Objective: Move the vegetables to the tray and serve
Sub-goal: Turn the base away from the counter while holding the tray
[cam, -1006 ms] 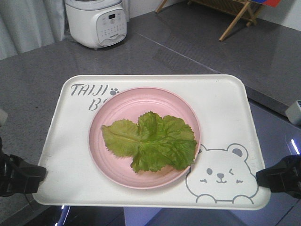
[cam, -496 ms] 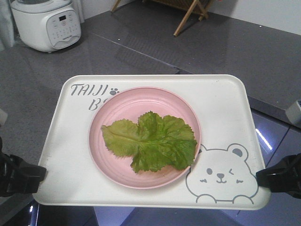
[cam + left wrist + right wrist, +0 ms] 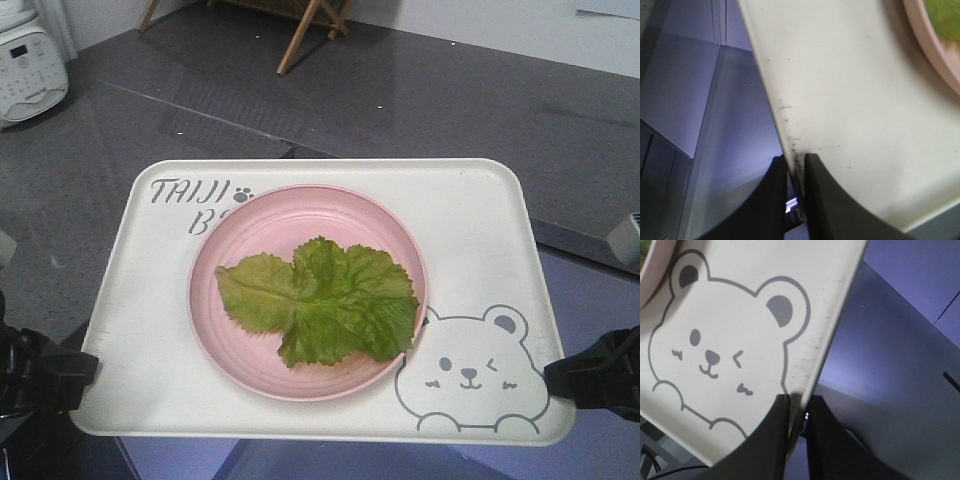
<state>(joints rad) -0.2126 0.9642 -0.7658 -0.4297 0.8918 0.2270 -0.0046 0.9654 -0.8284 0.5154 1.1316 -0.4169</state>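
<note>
The cream-white tray (image 3: 150,300) with grey lettering and a winking bear is held up level between my two arms. A round pink plate (image 3: 250,350) sits in its middle, and on the plate lie the vegetables (image 3: 325,300), crinkly green lettuce leaves. My left gripper (image 3: 85,375) is shut on the tray's left rim near the front corner; in the left wrist view the gripper (image 3: 796,162) pinches the scuffed rim (image 3: 785,107). On the opposite side my right gripper (image 3: 555,380) is shut on the right rim beside the bear, its jaws (image 3: 799,402) clamping the rim (image 3: 835,330).
A dark grey counter (image 3: 450,110) lies beyond the tray. A white rice cooker (image 3: 25,60) stands at the far left edge. Wooden folding legs (image 3: 300,30) show at the back. A small grey object (image 3: 625,240) sits at the right edge.
The tray, plate and lettuce keep their place in view while the background slides left: the rice cooker has moved from top centre-left to the far left edge. Both grippers stay clamped.
</note>
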